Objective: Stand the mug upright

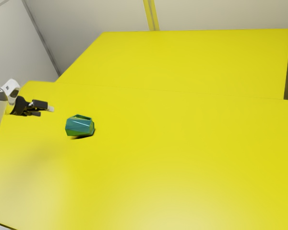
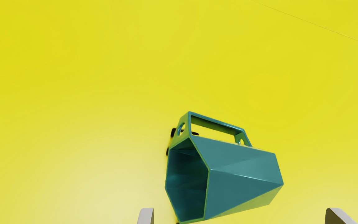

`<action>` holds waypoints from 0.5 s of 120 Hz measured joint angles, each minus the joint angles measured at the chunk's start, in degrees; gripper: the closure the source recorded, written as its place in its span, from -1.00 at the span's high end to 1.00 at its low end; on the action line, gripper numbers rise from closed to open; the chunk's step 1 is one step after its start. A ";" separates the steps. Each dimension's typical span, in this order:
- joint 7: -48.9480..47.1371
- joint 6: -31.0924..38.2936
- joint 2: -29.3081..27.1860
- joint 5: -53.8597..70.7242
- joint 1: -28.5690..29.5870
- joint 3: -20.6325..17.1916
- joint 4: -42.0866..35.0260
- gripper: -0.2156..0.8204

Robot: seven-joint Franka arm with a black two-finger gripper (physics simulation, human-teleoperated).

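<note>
- Faceted teal mug (image 2: 238,174): lying on its side on the yellow table (image 1: 158,158).
- Pincer (image 2: 240,216): wide open, holding nothing, near the mug.
- Gripping off the mug's middle could make it slip or roll on its sloping facets.
- Handle (image 2: 214,123), jutting from the mug, could catch a finger; wall (image 1: 206,14), well apart from it, shouldn't hinder.

Lighting bright — pale glare on the yellow table (image 1: 187,191); small dark shadow under the mug (image 1: 79,127). Wrist view — whitish sheen beyond the mug's mouth, thin highlight along its side.
</note>
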 joint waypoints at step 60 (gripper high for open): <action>31.47 -5.86 7.93 -14.64 2.70 -2.56 -1.59 0.55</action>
